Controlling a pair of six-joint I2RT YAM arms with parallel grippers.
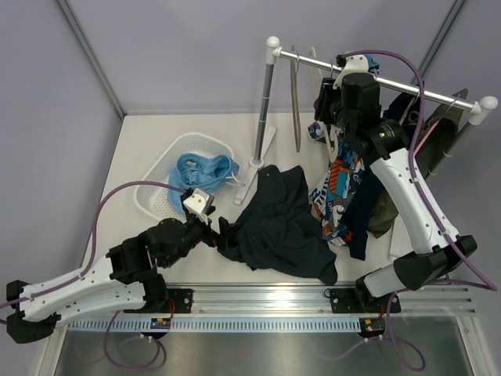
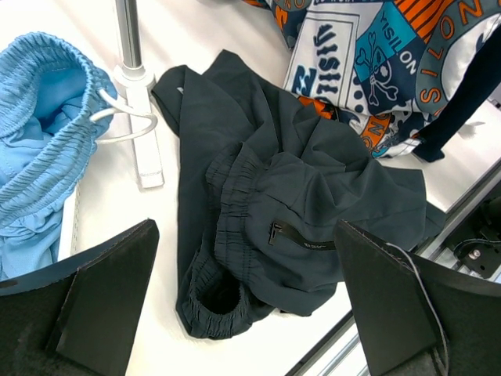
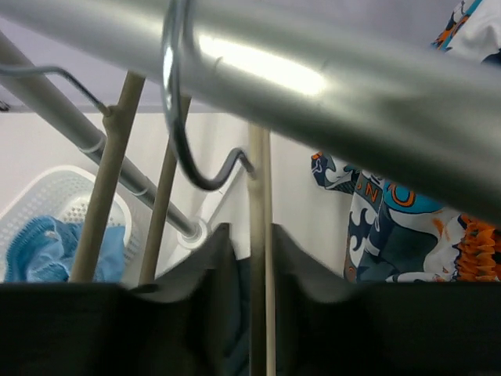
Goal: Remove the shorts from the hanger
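Note:
The dark navy shorts [image 1: 282, 223] lie crumpled on the table, off any hanger; the left wrist view shows their elastic waistband [image 2: 297, 227]. My left gripper [image 1: 221, 233] is open and empty at their left edge, its fingers [image 2: 102, 298] wide apart above the waistband. The light blue shorts [image 1: 205, 171] with a white drawstring lie in the white basket [image 1: 160, 200]. My right gripper [image 1: 329, 106] is up at the rail [image 1: 376, 78], opening around a wooden hanger bar [image 3: 261, 235] whose metal hook [image 3: 184, 149] is over the rail [image 3: 274, 70].
An empty wooden hanger [image 1: 297, 102] hangs further left on the rail. Patterned blue-orange shorts [image 1: 340, 192] and other dark garments [image 1: 372, 215] hang below the right arm. The rack's post [image 1: 264, 102] stands mid-table on a white foot [image 2: 145, 149]. A metal track [image 1: 313, 301] runs along the near edge.

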